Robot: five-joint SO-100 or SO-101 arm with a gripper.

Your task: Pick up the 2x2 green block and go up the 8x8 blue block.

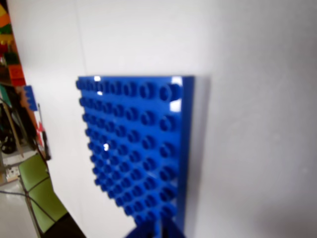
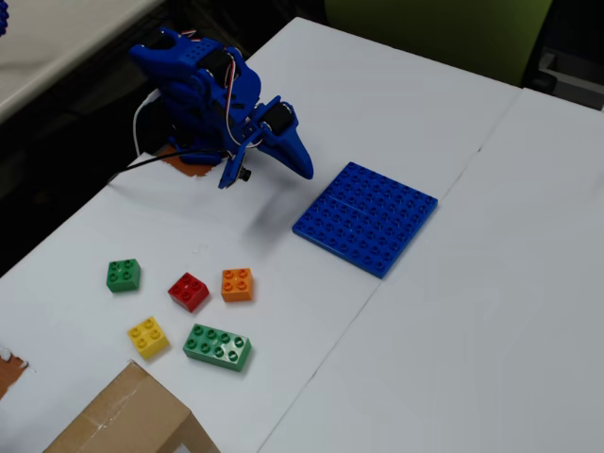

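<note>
Your arm [image 2: 212, 94]: blue, folded low over its base at the far left of the white table [image 2: 453, 311] in the fixed view, upper links bunched together, the gripper [image 2: 300, 162] pointing down and right toward the baseplate with its tip hanging above bare table. Pincer state: fingers drawn together to a single point, nothing between them; in the wrist view only the blue tips [image 1: 157, 229] show at the bottom edge, pressed close. The 8x8 blue block [image 2: 366, 217]: flat on the table just right of the gripper tip, not touched, filling the middle of the wrist view [image 1: 136, 148]. The 2x2 green block [image 2: 123, 275]: studs up, near the table's left edge, well apart from the gripper and leftmost of the loose bricks. Red brick [image 2: 189, 291] and orange brick [image 2: 237, 284]: just beside each other, right of the green one. Yellow brick [image 2: 148, 336] and long green brick [image 2: 218, 346]: nearer the front. Cardboard box [image 2: 123, 420]: at the front edge, near the yellow brick. Open room: you have clear white surface between the bricks and the baseplate, and a broad bare stretch right of the table seam.
</note>
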